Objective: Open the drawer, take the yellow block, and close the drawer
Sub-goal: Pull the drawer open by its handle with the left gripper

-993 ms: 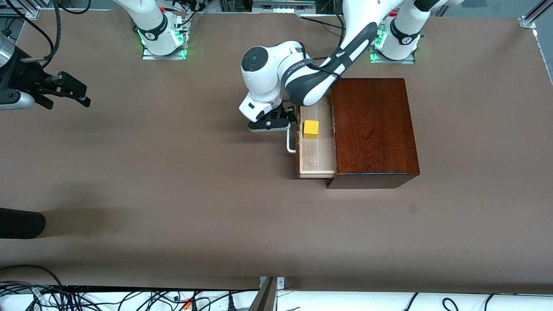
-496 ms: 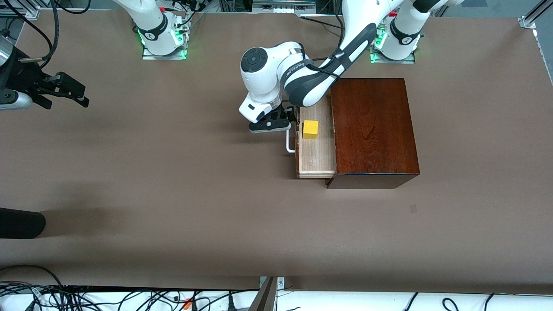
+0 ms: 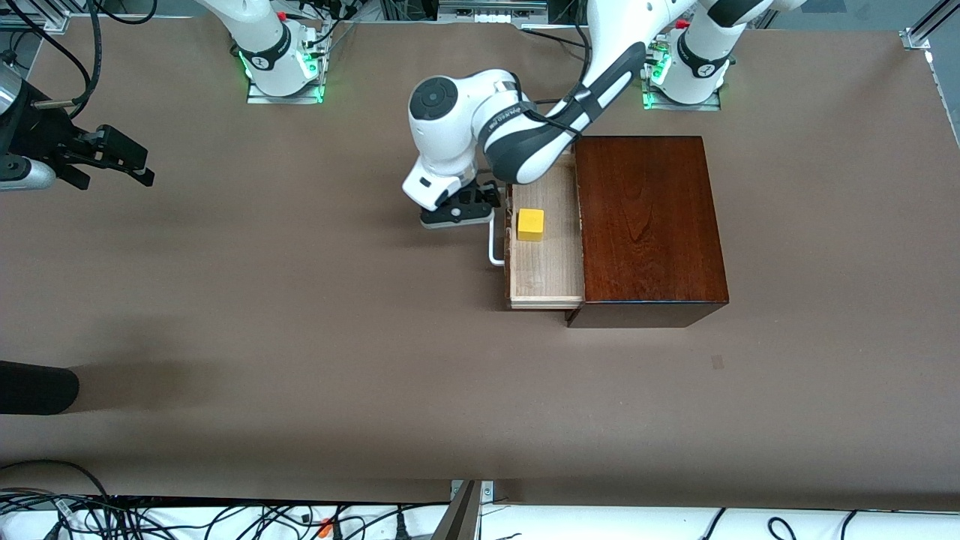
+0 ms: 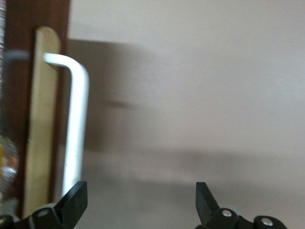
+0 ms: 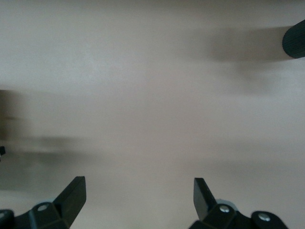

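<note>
i saw the drawer (image 3: 546, 247) standing partly pulled out of the dark wooden box (image 3: 649, 229), its pale wood floor showing, and its front facing the right arm's end of the counter (image 3: 300, 337). the yellow block (image 3: 530, 225) sat inside the drawer on that floor, close to the drawer's front panel and clear of the box. the white handle (image 3: 493, 244) stuck out from the drawer front. my left claw (image 3: 459, 212) was down just beside the handle's end farther from the front camera; in the left wrist view its fingers (image 4: 74, 202) were spread apart and empty, with the handle (image 4: 76, 124) running alongside one of them. my right claw (image 3: 112, 156) waited over the counter at the right arm's end, well apart from the box, fingers (image 5: 71, 195) spread wide and holding nothing.
</note>
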Motion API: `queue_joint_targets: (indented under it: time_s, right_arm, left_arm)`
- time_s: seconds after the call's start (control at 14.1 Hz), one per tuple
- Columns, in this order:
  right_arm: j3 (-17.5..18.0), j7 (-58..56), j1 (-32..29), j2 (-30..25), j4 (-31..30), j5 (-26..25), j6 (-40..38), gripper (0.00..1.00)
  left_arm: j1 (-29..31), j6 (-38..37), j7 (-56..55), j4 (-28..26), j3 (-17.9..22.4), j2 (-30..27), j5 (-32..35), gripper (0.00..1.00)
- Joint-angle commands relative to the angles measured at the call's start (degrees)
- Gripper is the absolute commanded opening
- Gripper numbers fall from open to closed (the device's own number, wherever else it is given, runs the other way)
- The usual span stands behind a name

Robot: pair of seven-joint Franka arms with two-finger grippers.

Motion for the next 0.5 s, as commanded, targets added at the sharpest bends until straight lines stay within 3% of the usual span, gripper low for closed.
queue_joint_targets:
  time_s: [0.0,0.21,0.43]
  right_arm:
    - [0.1,0.0,-0.3,0.2,0.8,0.0,-0.9,1.0]
    - [0.1,0.0,-0.3,0.2,0.8,0.0,-0.9,1.0]
    - [0.1,0.0,-0.3,0.2,0.8,0.0,-0.9,1.0]
  left_arm:
    - [-1.1,-0.4,-0.7,3.4,-0.1,1.9,-0.9,1.0]
    - [0.5,-1.4,0.2,3.7,-0.3,0.3,-1.3,1.0]
    - [6.9,-8.2,6.8,3.6,-1.5,-6.9,-6.4,1.0]
